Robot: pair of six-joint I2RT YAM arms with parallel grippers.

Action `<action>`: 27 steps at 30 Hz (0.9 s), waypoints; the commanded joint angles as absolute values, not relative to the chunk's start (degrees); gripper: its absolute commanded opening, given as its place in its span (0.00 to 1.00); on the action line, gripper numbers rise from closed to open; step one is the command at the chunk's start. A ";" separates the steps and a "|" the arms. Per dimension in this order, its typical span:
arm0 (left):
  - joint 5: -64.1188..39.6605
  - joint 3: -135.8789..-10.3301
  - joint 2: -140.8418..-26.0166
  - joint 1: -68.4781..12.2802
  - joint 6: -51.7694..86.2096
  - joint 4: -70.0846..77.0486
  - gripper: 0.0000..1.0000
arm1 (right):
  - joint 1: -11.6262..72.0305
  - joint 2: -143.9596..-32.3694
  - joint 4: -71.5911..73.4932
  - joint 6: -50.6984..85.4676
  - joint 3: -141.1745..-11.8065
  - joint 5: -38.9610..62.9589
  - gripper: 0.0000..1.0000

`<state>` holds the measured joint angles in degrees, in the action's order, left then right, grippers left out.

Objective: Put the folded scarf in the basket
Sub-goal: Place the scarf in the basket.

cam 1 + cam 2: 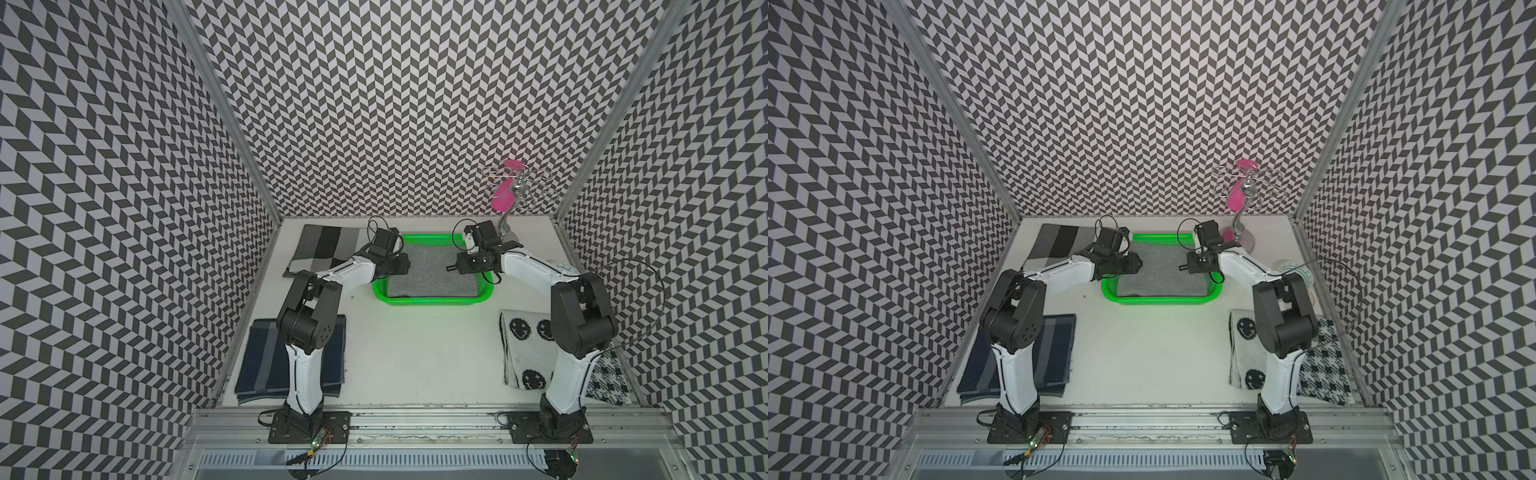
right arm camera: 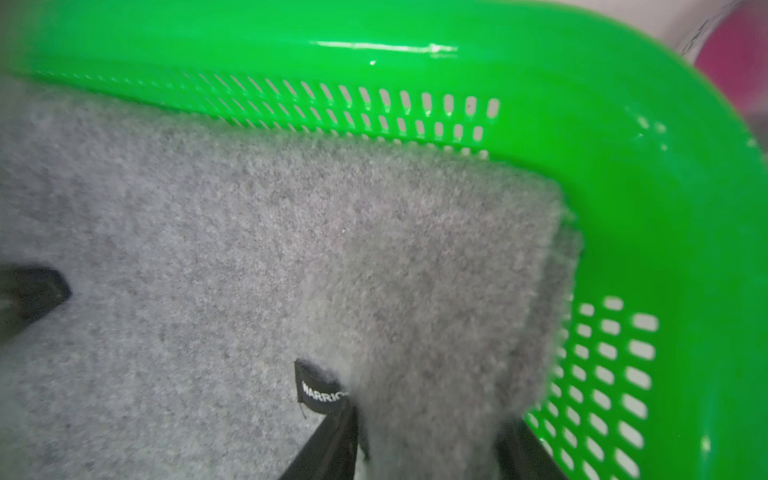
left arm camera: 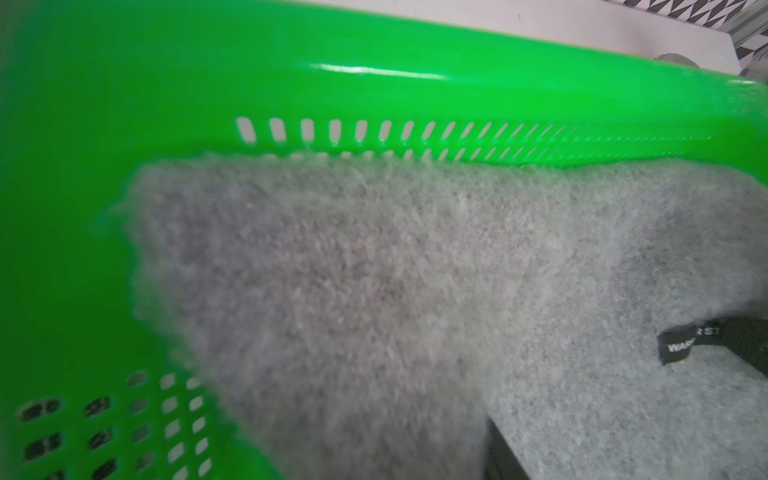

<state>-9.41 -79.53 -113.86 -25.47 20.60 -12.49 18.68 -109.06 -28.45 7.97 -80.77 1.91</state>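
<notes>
Grey folded scarf [image 1: 432,270] is lying inside the green basket [image 1: 428,300], which is sitting at the middle of the desk's [image 1: 415,357] far edge. Scarf is filling the floor almost wall to wall, its far edge pressing the perforated far wall in both wrist views. Left gripper [image 1: 405,264] is hanging over the basket's left end, right gripper [image 1: 452,268] over its right end, tips facing each other across a gap. Right wrist view: two black fingers [image 2: 328,449] are standing apart with a raised scarf fold between them; pinching or not, can't tell. Left fingers are hiding behind blurred fabric, so spread can't be told. Black label [image 2: 320,388] is peeking out, text cut off. Bare desk is running from the basket's near rim to the near edge. Four other folded cloths are lying around: grey-striped cloth [image 1: 324,249] at far-left corner, navy cloth [image 1: 266,361] near-left, smiley cloth [image 1: 525,353] and checked cloth [image 1: 606,380] near-right, the last three partly hidden by arms. One metal stand [image 1: 513,195] is standing at far-right corner.
</notes>
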 commanded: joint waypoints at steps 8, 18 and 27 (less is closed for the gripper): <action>-5.74 -82.25 -107.32 -25.75 19.18 -16.28 0.57 | 19.25 -102.08 -30.82 7.26 -83.66 -3.04 0.52; -4.76 -81.62 -102.28 -26.76 19.29 -17.40 0.54 | 19.53 -107.91 -26.29 7.21 -83.50 5.65 0.38; -9.45 -72.55 -94.93 -28.49 22.20 -13.14 0.54 | 19.42 -109.75 -26.28 7.01 -83.17 5.65 0.34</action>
